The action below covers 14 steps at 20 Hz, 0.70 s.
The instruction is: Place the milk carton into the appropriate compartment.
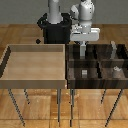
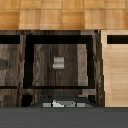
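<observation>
On a wood-floored room's two raised trays, the gripper (image 1: 82, 47) hangs over the dark divided bin (image 1: 95, 82). Jaw state: cannot tell. The milk carton is at the gripper's fingers; a release here suits the right compartment.

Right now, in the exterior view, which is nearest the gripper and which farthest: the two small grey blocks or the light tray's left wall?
1. Middle grey block, compartment beside the gripper.
2. Right grey block, exterior view's right.
3. Light tray's left wall, exterior view's far left.
</observation>
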Available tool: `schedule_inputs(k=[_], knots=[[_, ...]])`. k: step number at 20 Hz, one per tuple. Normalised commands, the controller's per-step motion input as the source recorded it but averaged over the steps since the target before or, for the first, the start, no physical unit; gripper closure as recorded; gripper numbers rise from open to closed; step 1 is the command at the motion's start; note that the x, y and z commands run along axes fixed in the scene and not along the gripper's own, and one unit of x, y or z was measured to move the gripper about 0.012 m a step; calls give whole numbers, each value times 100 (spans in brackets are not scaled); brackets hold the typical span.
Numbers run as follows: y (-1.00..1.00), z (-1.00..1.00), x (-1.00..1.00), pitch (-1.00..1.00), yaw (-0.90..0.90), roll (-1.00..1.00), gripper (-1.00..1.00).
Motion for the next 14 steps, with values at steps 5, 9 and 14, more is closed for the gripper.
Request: schedule_inputs(k=[5,9,14], knots=[[0,0,-80,0,0,0,100],[0,0,-100,0,0,0,100],[0,-67,-20,0,0,0,100]])
